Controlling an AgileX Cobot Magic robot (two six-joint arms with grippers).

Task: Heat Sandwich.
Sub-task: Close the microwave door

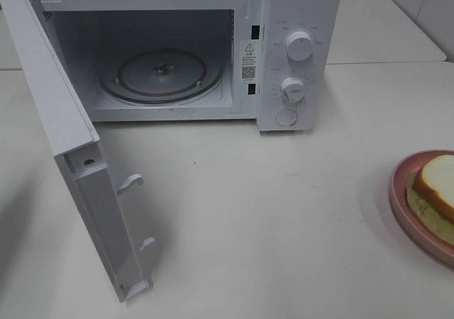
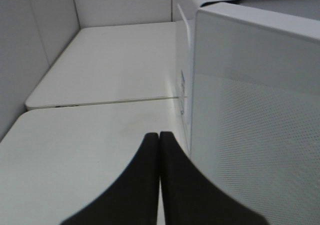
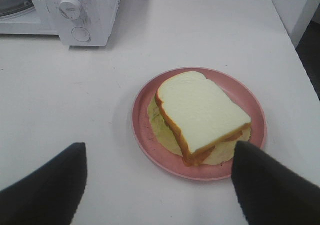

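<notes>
- The sandwich (image 3: pixel 202 116) lies flat on the pink plate (image 3: pixel 145 130), at the table's far right edge at about 4 o'clock from the open microwave (image 1: pixel 298 57) in the high view, well apart from it.
- From above, its long axis runs roughly 10 to 4 o'clock.
- The right gripper (image 3: pixel 159 185) is the nearer one by far: it hovers near the plate, fingers spread wide and empty, the sandwich ahead between them.
- The left gripper (image 2: pixel 159 150) sits beside the microwave door (image 2: pixel 260 120), fingers pressed together, holding nothing.
- Judged next: the right arm takes the plate.
</notes>
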